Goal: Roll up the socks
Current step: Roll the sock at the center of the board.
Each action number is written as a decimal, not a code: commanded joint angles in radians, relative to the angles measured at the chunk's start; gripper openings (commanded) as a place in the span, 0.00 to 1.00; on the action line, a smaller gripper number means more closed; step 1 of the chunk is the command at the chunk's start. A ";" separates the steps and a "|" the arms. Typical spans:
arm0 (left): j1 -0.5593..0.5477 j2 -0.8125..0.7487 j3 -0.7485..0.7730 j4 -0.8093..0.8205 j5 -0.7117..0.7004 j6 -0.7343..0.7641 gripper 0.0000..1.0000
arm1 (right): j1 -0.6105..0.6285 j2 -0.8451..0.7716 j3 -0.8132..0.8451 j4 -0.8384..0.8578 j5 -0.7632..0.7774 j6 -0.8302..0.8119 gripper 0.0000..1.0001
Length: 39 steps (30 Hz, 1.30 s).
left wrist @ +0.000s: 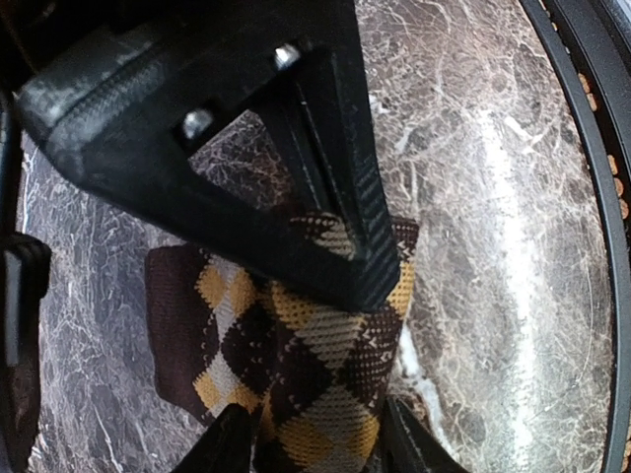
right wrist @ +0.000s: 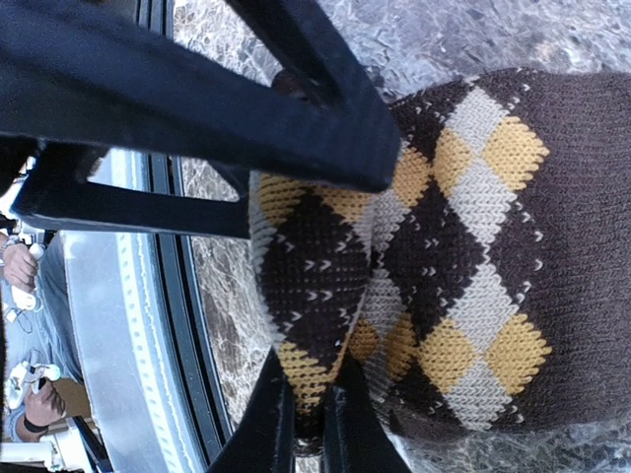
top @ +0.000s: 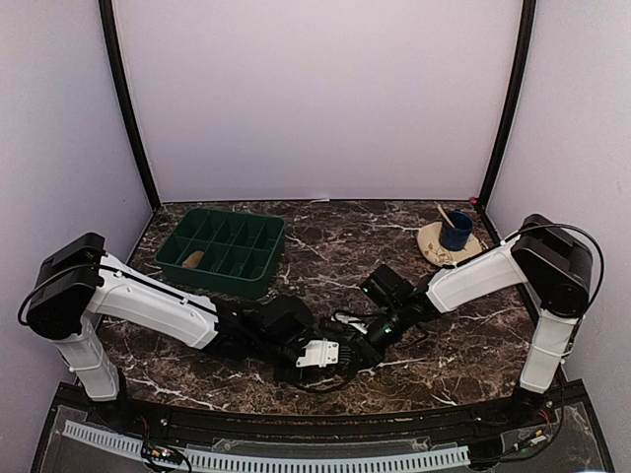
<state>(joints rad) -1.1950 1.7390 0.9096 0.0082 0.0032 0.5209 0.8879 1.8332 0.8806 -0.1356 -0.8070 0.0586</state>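
At 6 o'clock on the dark marble table, close to its near edge, the 2 arms meet over the checkered sock. Its knit is dark brown with diamonds of mustard yellow, pale grey and black, crossed by fine dotted stitch lines, and it has a plain brown band at 1 end. It lies on the marble, doubled into a thick fold along the side facing the table's edge.

The right gripper is closed on that fold, with the fabric bulging between its 2 black fingers. The left gripper also has the sock between its fingers. They stand only as far apart as the bunched cloth, one on either side of it.

At 10 o'clock sits the green tray, where the tan sock lies in a near-left compartment. At 2 o'clock a blue cup stands on a cream plate.
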 commanded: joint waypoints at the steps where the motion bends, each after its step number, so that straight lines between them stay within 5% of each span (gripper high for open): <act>1: -0.006 0.016 0.024 -0.024 0.015 0.021 0.46 | -0.012 0.018 0.011 -0.003 -0.036 0.000 0.00; 15: -0.005 0.065 0.061 -0.083 0.043 0.035 0.12 | -0.036 0.022 0.004 0.000 -0.063 0.021 0.02; 24: -0.006 0.108 0.112 -0.175 0.114 0.033 0.08 | -0.058 -0.027 -0.050 0.058 -0.054 0.069 0.25; 39: 0.071 0.189 0.241 -0.353 0.266 -0.007 0.06 | -0.124 -0.111 -0.167 0.224 -0.073 0.175 0.32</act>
<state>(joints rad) -1.1469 1.8900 1.1332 -0.2085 0.2062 0.5339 0.7837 1.7603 0.7429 0.0029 -0.8711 0.1879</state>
